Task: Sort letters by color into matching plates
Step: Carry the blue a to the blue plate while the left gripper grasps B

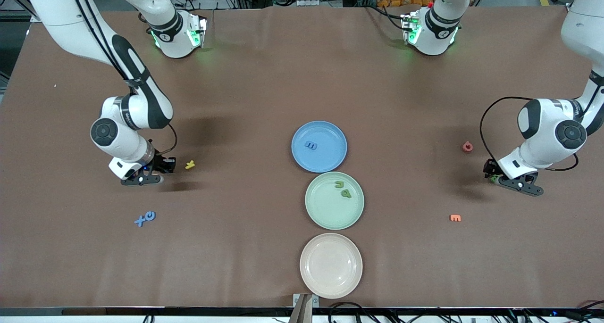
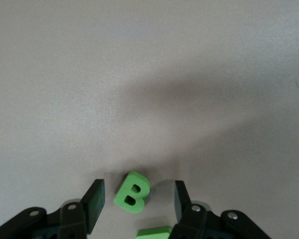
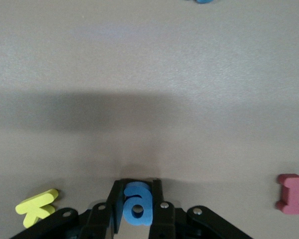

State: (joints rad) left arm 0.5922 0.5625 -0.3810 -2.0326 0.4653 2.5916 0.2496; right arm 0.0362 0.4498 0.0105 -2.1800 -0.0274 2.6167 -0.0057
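At the right arm's end of the counter, my right gripper sits low with its fingers clamped on a blue letter, a yellow letter just beside it and a pink one a little way off. To do this well I should lift straight up before swinging, so the yellow piece is not dragged along. Two more blue letters lie touching each other, nearer the front camera, for later. In the middle stands the row of plates: the blue plate holding one blue letter, the green plate with two green letters, then a beige plate (not mine to fill). My blue piece belongs over the blue plate's centre, released low so it does not bounce out. At the left arm's end, my left gripper is down at the counter with its fingers open on either side of a green B, a gap showing on both sides. A second green letter lies very near, under the wrist. I judge the squeeze should stay centred on the B, which lies tilted between the pads, so that it does not twist out or catch its neighbour.
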